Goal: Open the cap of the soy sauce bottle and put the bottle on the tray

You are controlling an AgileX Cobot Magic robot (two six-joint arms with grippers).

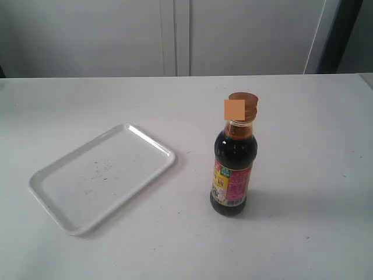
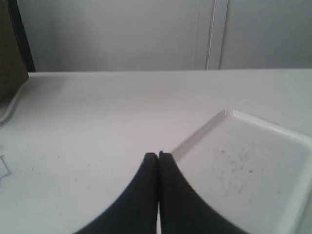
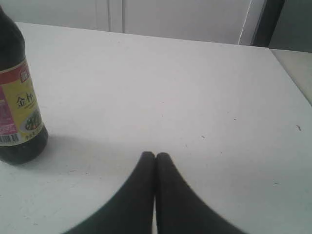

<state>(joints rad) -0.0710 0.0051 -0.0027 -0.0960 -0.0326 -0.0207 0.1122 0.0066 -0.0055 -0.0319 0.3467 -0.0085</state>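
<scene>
White plastic, the tray (image 1: 76,216) lies bare toward the desk's left edge, the left gripper (image 2: 158,155) well above the desk, tips pressed together on nothing. Well right of it, the soy sauce bottle (image 1: 233,169) stands upright mid-desk, its cap (image 1: 243,106) on. Near the bottle, the right gripper (image 3: 155,155) is likewise pinched closed, empty. Tall and narrow, that bottle could tip if the cap is levered with its body unheld; once open, any tilt while carrying could spill sauce.

A flat orange square masks part of the round golden-brown plastic cap (image 1: 247,104). The right wrist view crops the clear glass soy sauce bottle (image 3: 18,112) above its shoulder. Small label print is illegible.
</scene>
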